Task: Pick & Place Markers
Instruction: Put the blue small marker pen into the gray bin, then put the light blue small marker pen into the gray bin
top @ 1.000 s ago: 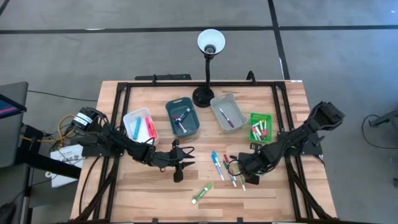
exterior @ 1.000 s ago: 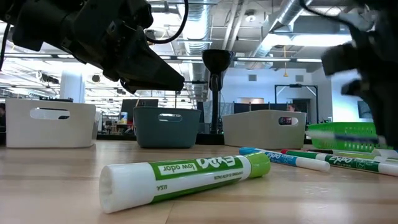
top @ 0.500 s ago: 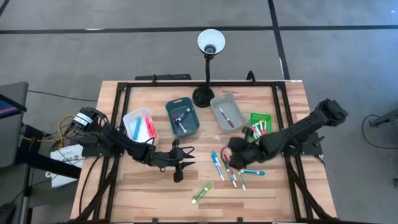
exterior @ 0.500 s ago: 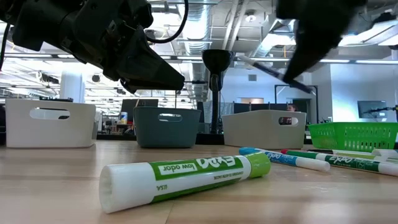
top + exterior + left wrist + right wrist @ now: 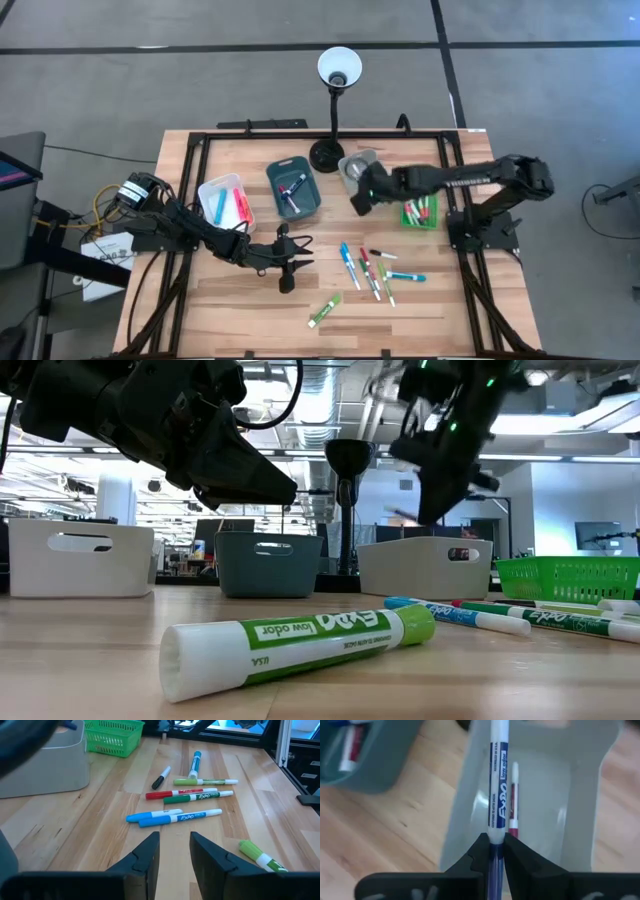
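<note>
The right claw [image 5: 358,196] blocks part of the grey bin [image 5: 352,163] from above. The held marker [image 5: 497,780] runs off the wrist picture's edge, cap partly seen. The thick green marker [image 5: 261,856] is cut off.

The fat green marker [image 5: 300,642] lying nearest in the low view reads, upside down, "EXPO low odor" and "USA". A thin green marker [image 5: 560,617] to its right shows "EXPO". In the left wrist view, "EXPO" is on the blue marker [image 5: 182,817] and another green marker [image 5: 199,797]. The marker [image 5: 498,782] held in the right pincer [image 5: 495,854] reads "EXPO low odor".
</note>
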Tool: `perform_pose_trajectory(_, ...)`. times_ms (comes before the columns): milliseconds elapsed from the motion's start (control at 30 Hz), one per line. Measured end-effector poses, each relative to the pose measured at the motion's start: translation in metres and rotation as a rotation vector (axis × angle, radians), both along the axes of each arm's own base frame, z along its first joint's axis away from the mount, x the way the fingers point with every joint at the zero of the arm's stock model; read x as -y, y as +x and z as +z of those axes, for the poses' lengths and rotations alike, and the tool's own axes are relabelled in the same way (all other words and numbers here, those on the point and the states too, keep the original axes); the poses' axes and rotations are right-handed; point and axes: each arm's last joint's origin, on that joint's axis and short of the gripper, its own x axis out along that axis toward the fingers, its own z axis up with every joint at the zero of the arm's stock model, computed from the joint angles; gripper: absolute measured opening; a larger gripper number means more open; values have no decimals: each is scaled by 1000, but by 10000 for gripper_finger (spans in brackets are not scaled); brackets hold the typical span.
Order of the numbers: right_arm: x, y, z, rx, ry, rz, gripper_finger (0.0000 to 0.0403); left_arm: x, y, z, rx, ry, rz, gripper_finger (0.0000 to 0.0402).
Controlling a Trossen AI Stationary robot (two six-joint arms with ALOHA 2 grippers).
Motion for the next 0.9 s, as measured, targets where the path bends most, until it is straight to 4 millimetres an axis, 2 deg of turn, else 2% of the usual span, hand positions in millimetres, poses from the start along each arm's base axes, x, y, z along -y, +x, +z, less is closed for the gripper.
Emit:
perform_pose_trajectory(167,35,0,-14,-50,83,-19,41,0,0,0,0,0,0,104)
perform_pose_trajectory(367,57,4,-34,-87,155,-19,26,0,0,0,0,0,0,104)
perform_pose_trajectory(567,66,7,-52,-148,174,-9,62,0,0,0,0,-1,0,104)
perform_pose_trajectory(733,67,8,-59,-182,182,3,91,1,-2,4,4,21,-18,104)
perform_pose_trajectory(900,66,9,-57,-181,168,31,110,0,-16,37,60,59,15,104)
